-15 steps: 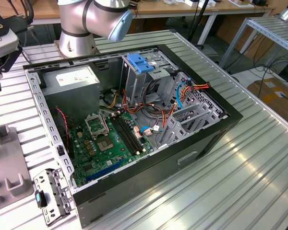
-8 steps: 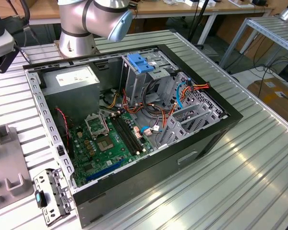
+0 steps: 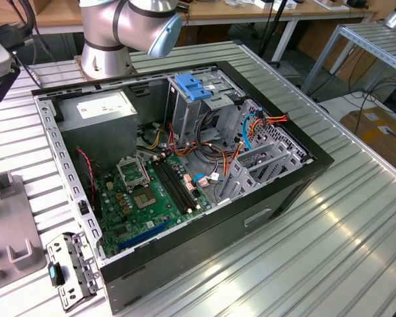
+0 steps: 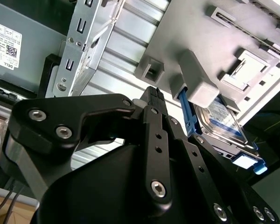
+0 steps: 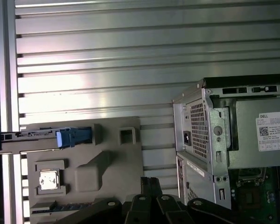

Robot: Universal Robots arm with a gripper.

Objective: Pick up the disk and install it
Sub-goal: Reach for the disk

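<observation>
The disk (image 4: 221, 122), silver-grey with a blue-and-white label and blue side rails, stands on edge in a slot of the grey holder block (image 4: 200, 51). In the first wrist view the disk (image 5: 35, 139) shows edge-on, lying across the holder block (image 5: 88, 161) with its blue rail end (image 5: 74, 136) towards the block's middle. My gripper (image 4: 152, 92) hangs above the block, a short way off the disk, its black fingers pressed together with nothing between them. In the first wrist view the gripper (image 5: 149, 181) sits over the block's edge nearest the computer case.
The open computer case (image 3: 185, 165) lies on the ribbed metal table (image 3: 343, 224), its drive cage topped by a blue bracket (image 3: 193, 86). The case's rear corner (image 5: 200, 135) stands close beside the gripper. A small square chip (image 5: 49, 180) rests in the holder block. A metal bracket with a blue clip (image 3: 56, 274) lies near the case.
</observation>
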